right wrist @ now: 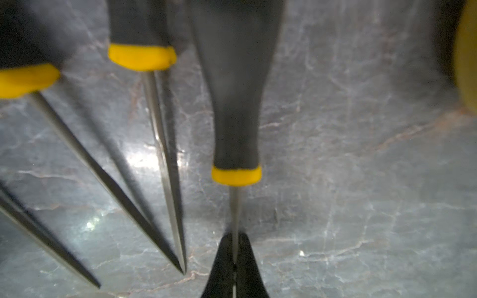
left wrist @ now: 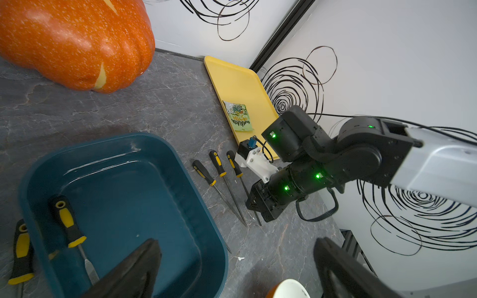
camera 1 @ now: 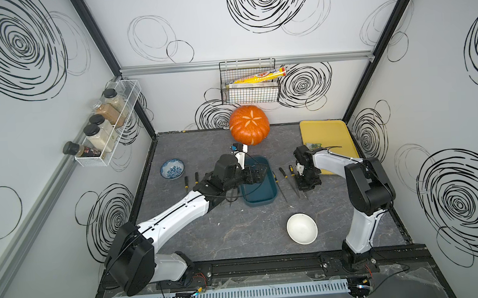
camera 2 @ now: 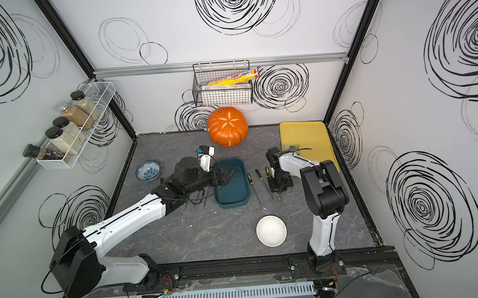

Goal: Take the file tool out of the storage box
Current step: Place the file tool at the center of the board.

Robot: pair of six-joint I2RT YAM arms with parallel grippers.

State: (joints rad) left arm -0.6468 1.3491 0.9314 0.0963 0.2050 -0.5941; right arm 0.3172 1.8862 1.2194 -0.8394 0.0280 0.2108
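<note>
File (left wrist: 68, 224) lies inside the teal box (left wrist: 134, 196), close to one long wall, with its black-and-yellow handle toward the pumpkin (left wrist: 77, 43). Left gripper (camera 1: 258, 174) hangs over the box with jaws wide apart, holding nothing. To the right of the box, the right gripper (right wrist: 234, 263) has its jaws together on the thin shaft of another file (right wrist: 236, 103). Two more files (left wrist: 219, 165) lie just beside it on the table (camera 1: 237, 230). The yellow tray (camera 1: 328, 132) sits beyond.

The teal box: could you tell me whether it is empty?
Not empty: one file lies inside the box in the left wrist view.
</note>
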